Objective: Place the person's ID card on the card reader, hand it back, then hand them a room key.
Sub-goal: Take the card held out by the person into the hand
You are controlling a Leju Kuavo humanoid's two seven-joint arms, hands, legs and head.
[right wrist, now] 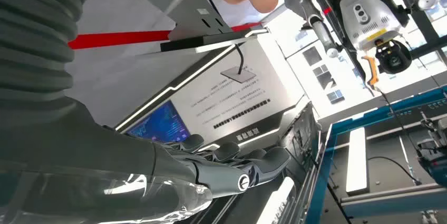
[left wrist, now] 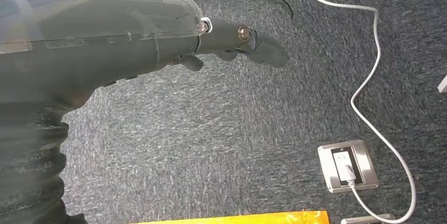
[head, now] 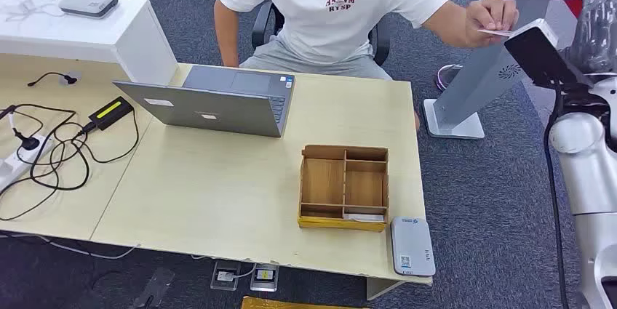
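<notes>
**ID card still with the person, handover pending**

ID card [head: 498, 32] sits pinched in the person's hand [head: 489, 17], held out past the table [head: 218, 178] edge toward my raised right arm. My right robot hand [right wrist: 232, 168] is empty, fingers stretched flat and apart. The left robot hand [left wrist: 232, 42] hangs over the carpet holding nothing; I cannot tell how its fingers lie. I judge we're at the very first step: next I must close on the card, then carry it to the card reader [head: 412, 246] at the table's near corner.
</notes>
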